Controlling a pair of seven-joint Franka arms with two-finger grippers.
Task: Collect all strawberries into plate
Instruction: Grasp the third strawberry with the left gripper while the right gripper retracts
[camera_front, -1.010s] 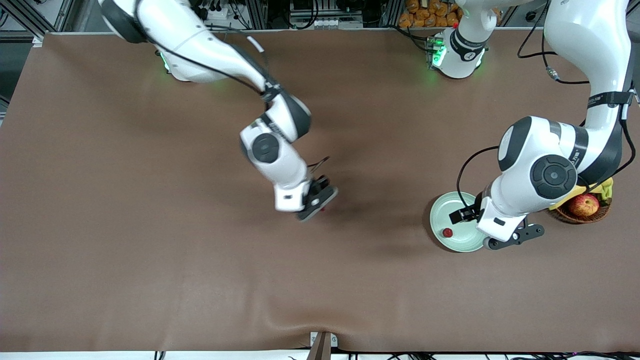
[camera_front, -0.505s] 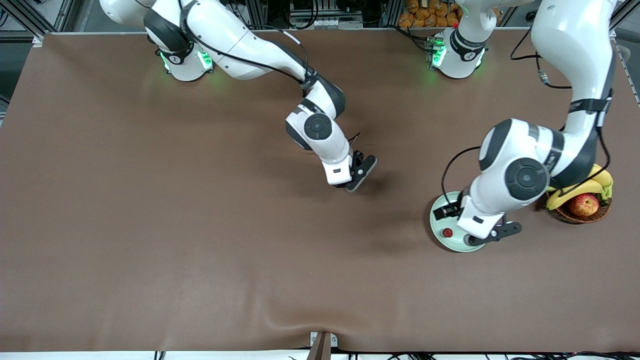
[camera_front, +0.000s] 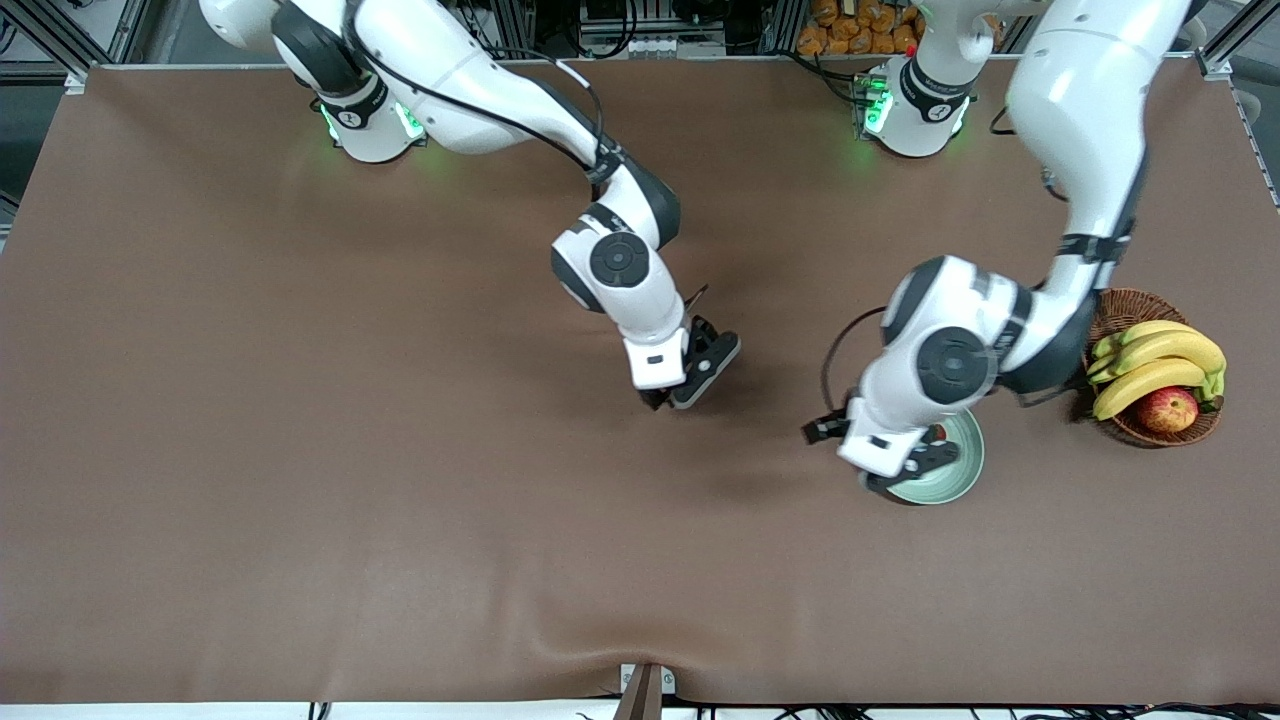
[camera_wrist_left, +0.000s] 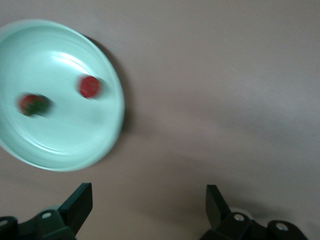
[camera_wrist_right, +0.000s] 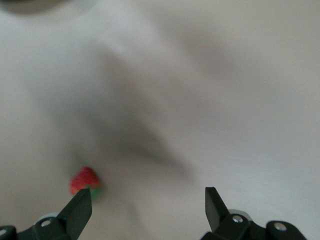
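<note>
One fruit basket (camera_front: 1150, 420) (beside plate (camera_front: 955, 478))

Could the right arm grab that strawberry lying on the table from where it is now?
Probably yes. The right gripper is open just above the strawberry, which lies on bare table by one of its fingers, with nothing between them.

Front view: bright, even overhead light, sharp except for the motion-blurred arms; soft diffuse shadows on the brown table (camera_front: 300, 450) under both arms, falling toward 5 o'clock. Green LED glow on the cloth round both bases. Left wrist view: motion-blurred; plate (camera_wrist_left: 95, 150) smeared w/ a white glare streak at 1 o'clock, dark crescent shadow at its 3 o'clock rim; two strawberries (camera_wrist_left: 89, 86) fuzzy. Right wrist view: washed-out, pale, blurred; broad grey shadow across centre; lone strawberry (camera_wrist_right: 85, 181) soft
</note>
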